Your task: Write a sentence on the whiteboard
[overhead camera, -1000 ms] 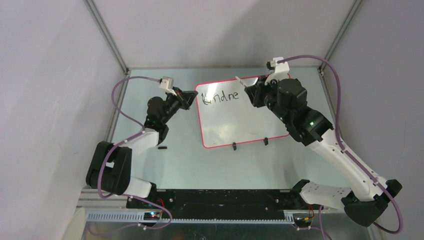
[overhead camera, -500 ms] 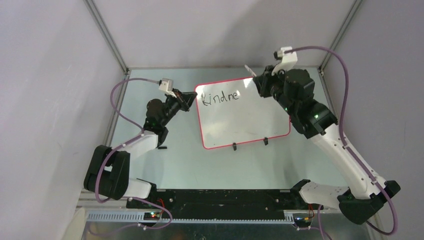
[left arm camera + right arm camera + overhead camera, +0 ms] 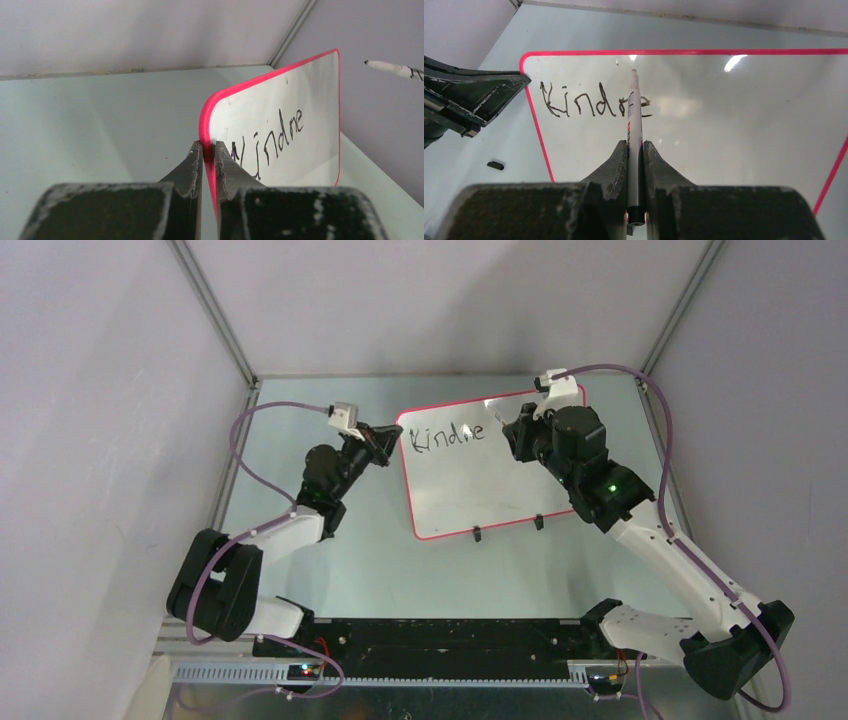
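Observation:
The whiteboard [image 3: 480,480], white with a pink rim, lies in the middle of the table. The sentence [image 3: 450,435] reads "Kindne" in black at its top left. My left gripper [image 3: 392,435] is shut on the board's left rim; in the left wrist view its fingertips [image 3: 209,145] pinch the pink edge of the whiteboard [image 3: 310,100] beside the sentence [image 3: 272,137]. My right gripper [image 3: 510,430] is shut on a white marker [image 3: 634,110], and its jaws [image 3: 635,144] clamp the barrel. The marker's tip points at the whiteboard [image 3: 734,125] just past the last letters of the sentence [image 3: 579,102].
Two black clip feet [image 3: 477,534] [image 3: 538,522] sit on the board's near edge. A small black piece [image 3: 495,165] lies on the table left of the board. Grey enclosure walls stand close on three sides.
The right gripper lifted the marker up and back, then came down again over the end of the writing. The board and left gripper shifted slightly right.

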